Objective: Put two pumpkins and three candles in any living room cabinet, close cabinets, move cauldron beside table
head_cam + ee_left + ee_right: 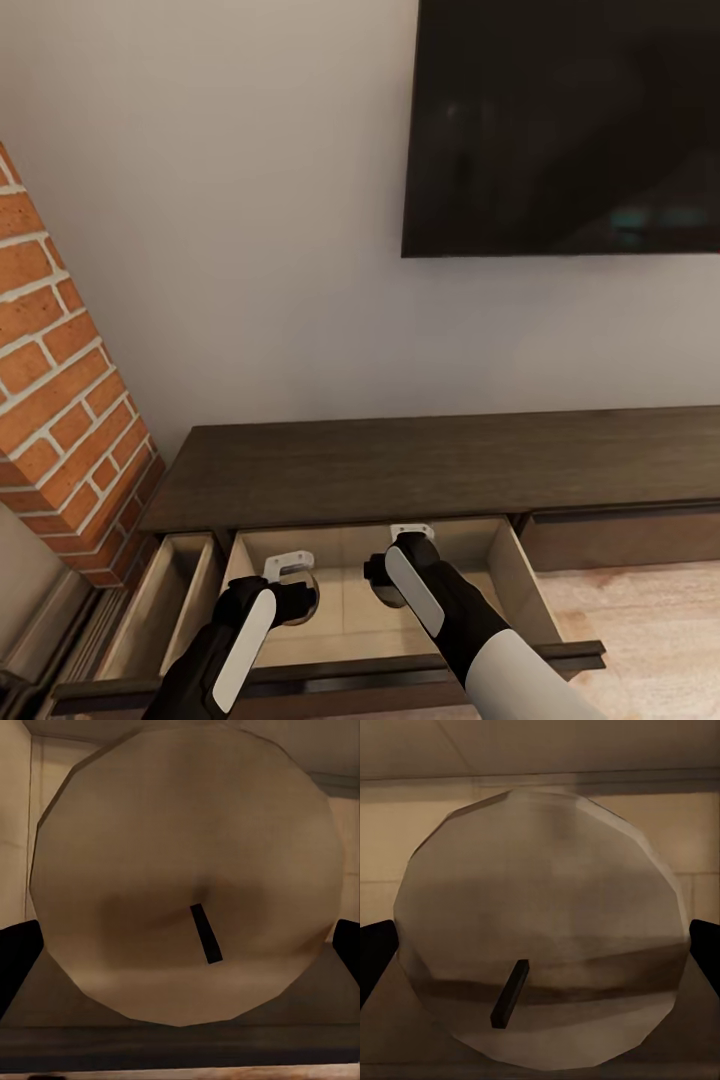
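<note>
Both arms reach into the open drawer of the cabinet, each gripper's fingers holding a candle: left gripper on one candle, right gripper on another candle. Bare drawer floor lies between them. Wrist views show each wick; the head view shows the brick column and television

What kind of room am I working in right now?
Most likely a living room: a wall-mounted TV above a long low dark cabinet with an open drawer, and brick, perhaps a chimney.
</note>
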You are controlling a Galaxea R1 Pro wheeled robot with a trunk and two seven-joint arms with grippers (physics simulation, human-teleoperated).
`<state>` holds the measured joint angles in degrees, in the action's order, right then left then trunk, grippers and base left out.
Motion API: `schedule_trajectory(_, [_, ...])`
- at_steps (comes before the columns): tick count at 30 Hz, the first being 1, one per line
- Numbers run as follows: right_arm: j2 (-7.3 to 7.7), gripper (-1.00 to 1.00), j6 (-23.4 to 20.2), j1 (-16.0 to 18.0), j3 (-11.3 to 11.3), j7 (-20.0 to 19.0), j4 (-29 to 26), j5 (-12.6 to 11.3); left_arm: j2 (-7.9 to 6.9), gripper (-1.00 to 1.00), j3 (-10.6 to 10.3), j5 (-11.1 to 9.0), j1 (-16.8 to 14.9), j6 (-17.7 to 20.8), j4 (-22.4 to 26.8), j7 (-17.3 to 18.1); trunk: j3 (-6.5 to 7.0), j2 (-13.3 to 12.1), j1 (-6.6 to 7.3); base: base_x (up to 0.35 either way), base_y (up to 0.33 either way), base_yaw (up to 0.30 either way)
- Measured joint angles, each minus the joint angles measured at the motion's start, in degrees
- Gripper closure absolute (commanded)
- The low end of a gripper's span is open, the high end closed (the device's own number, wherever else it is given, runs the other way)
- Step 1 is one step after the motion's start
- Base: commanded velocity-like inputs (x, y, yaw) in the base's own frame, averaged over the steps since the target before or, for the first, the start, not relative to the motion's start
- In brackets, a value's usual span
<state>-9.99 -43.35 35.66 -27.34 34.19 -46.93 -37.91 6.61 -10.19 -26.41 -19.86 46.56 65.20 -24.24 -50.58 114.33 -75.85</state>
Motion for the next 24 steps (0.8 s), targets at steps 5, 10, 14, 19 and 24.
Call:
schedule_trajectory(5, [0.00,1.00,-1.3,0.0,-0.1,0.0,0.1,-0.1,-0.02,1.00,0.0,-0.1,0.0,1.8,0.1,0.0,-0.90,2.0,-1.10,0.000,0.000,0.000])
schedule_trajectory(10, [0.00,1.00,-2.0,-0.1,-0.3,0.0,0.1,0.1,-0.05,1.00,0.0,0.0,0.0,3.2,0.2,0.0,-1.80,4.0,-2.20,0.000,0.000,0.000])
schedule_trajectory(14, [0.00,1.00,-1.9,-0.1,-0.3,-0.1,0.1,0.1,-0.10,1.00,0.1,0.0,0.0,3.0,0.3,-0.1,-2.51,5.6,-3.07,0.000,0.000,0.000])
schedule_trajectory(19, [0.00,1.00,-1.6,-0.1,-1.7,-0.2,0.2,0.0,-0.11,1.00,0.1,0.0,0.0,2.4,0.3,0.0,-3.41,7.6,-4.17,0.000,0.000,0.000])
schedule_trajectory(24, [0.00,1.00,-1.5,-0.1,-2.8,-0.2,0.3,0.1,-0.09,1.00,0.1,0.1,0.0,0.8,0.3,-0.1,-3.59,8.0,-4.40,0.000,0.000,0.000])
